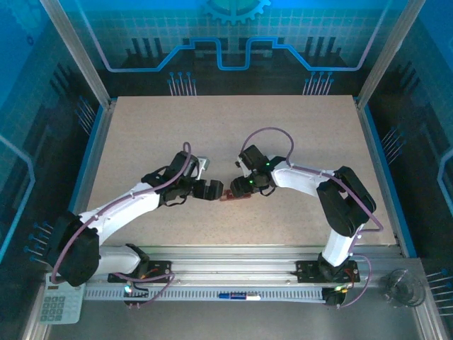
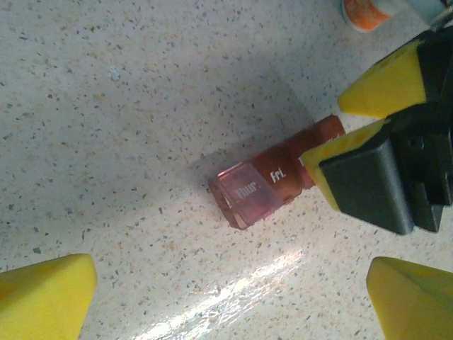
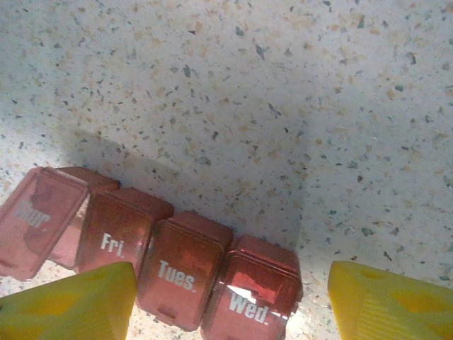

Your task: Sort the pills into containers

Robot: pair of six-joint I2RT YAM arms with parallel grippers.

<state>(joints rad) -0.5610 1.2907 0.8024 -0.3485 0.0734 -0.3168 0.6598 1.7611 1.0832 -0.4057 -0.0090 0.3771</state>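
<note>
The containers [image 3: 177, 269] are a reddish-brown strip of four lidded compartments lying on the speckled table. The lid marked Thur [image 2: 248, 195] stands raised; Fri, Tues and Wed are closed. My right gripper [image 3: 230, 312] is open just above the strip, one fingertip [image 3: 71, 304] over the Fri compartment and the other [image 3: 389, 304] clear of the Wed end. My left gripper [image 2: 226, 304] is wide open with nothing between its fingers, a short way from the Thur end. From above, the strip [image 1: 230, 196] lies between the left gripper [image 1: 212, 190] and the right gripper [image 1: 242, 188]. The pills are out of view.
The small white and orange thing beyond the strip is the camera on my right gripper. Off the table's near edge lie a calculator [image 1: 60, 301] at the left, a pen [image 1: 237, 295] on the rail and a clear cup [image 1: 403, 287] at the right.
</note>
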